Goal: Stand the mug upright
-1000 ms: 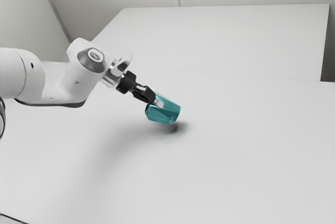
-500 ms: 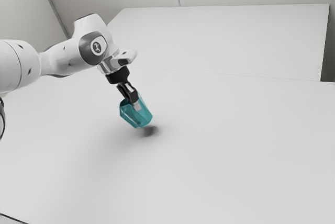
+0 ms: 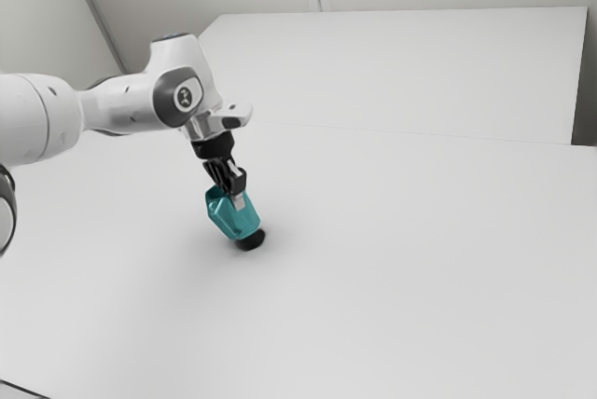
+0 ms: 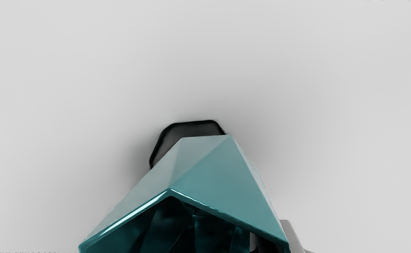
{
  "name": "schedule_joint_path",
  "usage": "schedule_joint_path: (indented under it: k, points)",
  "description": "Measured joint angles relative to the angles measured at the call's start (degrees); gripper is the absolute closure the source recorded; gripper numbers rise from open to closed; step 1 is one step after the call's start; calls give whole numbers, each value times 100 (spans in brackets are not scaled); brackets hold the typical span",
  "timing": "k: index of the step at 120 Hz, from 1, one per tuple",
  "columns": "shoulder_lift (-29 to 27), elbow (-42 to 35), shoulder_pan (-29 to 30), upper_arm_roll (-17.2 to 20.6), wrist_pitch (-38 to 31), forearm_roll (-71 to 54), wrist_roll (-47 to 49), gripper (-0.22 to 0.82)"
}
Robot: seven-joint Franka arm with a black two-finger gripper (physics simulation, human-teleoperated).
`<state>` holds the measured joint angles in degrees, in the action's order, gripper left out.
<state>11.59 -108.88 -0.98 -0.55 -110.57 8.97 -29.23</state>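
Closest to the wrist camera, the rim point(image 4: 170, 191) of a teal mug point(image 3: 235, 216) is opening toward the hand, one finger point(image 4: 291, 237) pressing outside its wall. The pincer point(image 3: 239, 199) is gripping the mug near that rim, apparently by the wall, probably leaving the base free for landing. The mug is hanging just below the pincer, tilting, mouth toward the exterior view's upper left. Beyond its base, a dark shadow point(image 3: 250, 241) is lying on the pale surface point(image 3: 401, 231); whether they are touching is remaining unclear. Farther back, a white panel point(image 3: 401, 73) is standing.
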Motion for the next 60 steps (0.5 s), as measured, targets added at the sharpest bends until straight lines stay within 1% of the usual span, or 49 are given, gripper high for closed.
schedule_joint_path:
  k: [40, 48, 60]
  points:
    - [163, -9, 0, 61, -116, -14, 378, 79]
    - [178, -12, 0, 64, -128, 0, 427, 72]
    - [196, -69, 1, 71, -139, 33, 485, 52]
